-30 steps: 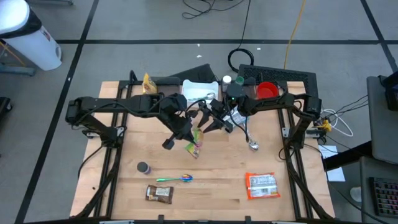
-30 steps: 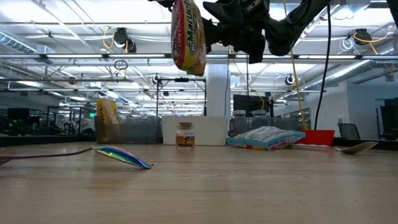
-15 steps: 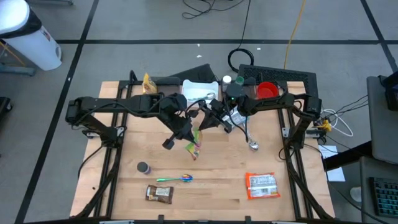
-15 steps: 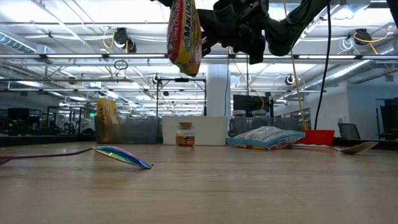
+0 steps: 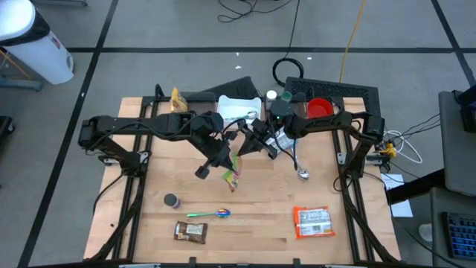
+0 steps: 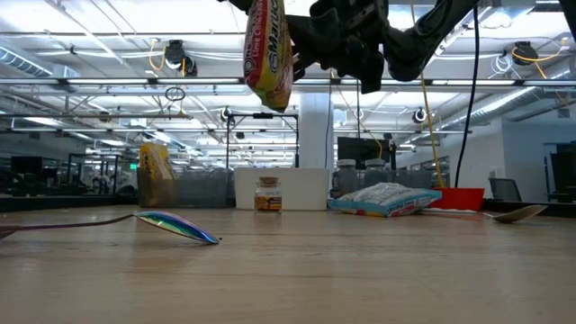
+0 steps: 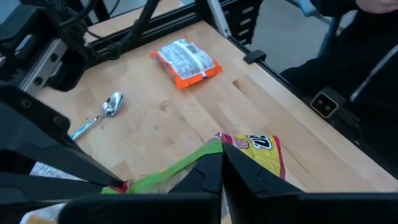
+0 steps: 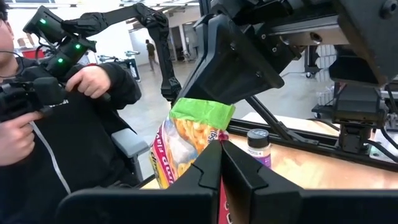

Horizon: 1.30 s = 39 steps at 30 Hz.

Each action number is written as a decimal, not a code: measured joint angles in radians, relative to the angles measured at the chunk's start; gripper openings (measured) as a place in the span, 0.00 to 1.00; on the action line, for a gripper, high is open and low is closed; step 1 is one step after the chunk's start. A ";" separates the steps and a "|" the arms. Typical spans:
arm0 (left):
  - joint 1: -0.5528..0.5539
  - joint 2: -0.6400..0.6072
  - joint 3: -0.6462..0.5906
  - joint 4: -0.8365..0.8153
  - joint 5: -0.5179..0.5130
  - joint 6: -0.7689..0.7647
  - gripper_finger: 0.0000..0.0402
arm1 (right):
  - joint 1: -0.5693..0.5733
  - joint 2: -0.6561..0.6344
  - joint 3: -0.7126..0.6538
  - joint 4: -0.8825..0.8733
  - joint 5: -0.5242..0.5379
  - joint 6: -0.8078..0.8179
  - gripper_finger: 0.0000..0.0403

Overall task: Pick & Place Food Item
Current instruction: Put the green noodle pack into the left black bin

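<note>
A yellow snack packet [image 5: 233, 173] with a green top end and red lettering hangs high over the table's middle; the low view shows it well clear of the wood [image 6: 268, 54]. My left gripper [image 5: 225, 155] reaches in from the left and is shut on it. My right gripper [image 5: 244, 149] reaches in from the right, roughly level, and is shut on it too. Each wrist view shows that arm's fingertips closed together against the packet [image 7: 249, 149] [image 8: 183, 140]. My left gripper pinches the packet's green end [image 7: 202, 158] between its two fingers, coming at it slanting down from the table's left. The packet hangs below, clear of the table. My right gripper pinches the packet's side edge just under the green end [image 8: 214, 142] between its two fingers. The fingers come level from the table's right. The packet hangs upright, lifted clear.
On the table lie a colourful spoon [image 5: 210, 214], a metal spoon [image 5: 303, 173], an orange packet [image 5: 312, 222], a brown bar [image 5: 190, 232] and a small bottle with a dark cap [image 5: 172, 200]. A white tray [image 5: 238, 106], red bowl [image 5: 320, 108] and yellow bag [image 5: 177, 100] stand at the far edge. A person [image 8: 56, 124] is at the table's near side.
My right gripper has shut on the packet's side edge without shifting. The hanging packet has turned a little about its upright line and shows narrower in the low view. My left gripper has kept its hold and place.
</note>
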 joint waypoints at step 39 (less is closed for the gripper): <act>0.046 -0.143 -0.001 -0.127 -0.350 -0.285 0.40 | -0.078 -0.116 0.000 -0.333 0.122 -0.215 0.00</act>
